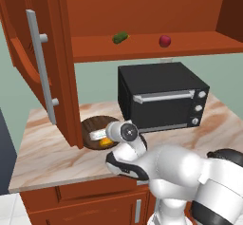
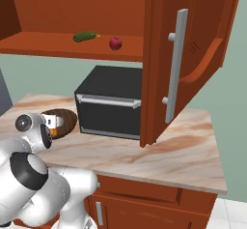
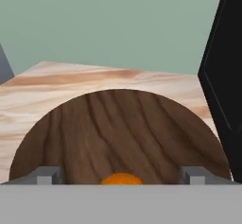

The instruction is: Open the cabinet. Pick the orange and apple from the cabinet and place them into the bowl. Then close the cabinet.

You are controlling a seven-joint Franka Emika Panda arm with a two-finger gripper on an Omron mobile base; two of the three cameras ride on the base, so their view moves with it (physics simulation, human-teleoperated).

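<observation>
One orange (image 3: 121,178) in bowl (image 3: 118,133) — one apple (image 1: 164,41) on shelf.

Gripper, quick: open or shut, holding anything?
Gripper: open, jaws wide apart over the dark-brown wood-grain bowl; small round orange fruit lies between them, released.

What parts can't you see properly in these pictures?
- The orange, hand view: just its top shows; the gripper's grey body hides the rest.
- The bowl, left base view: the arm covers its right part.
- The tool, hand view: fingertips far apart, barely poking up.
- The cabinet: its top is cut off by the edge of both base views.
</observation>
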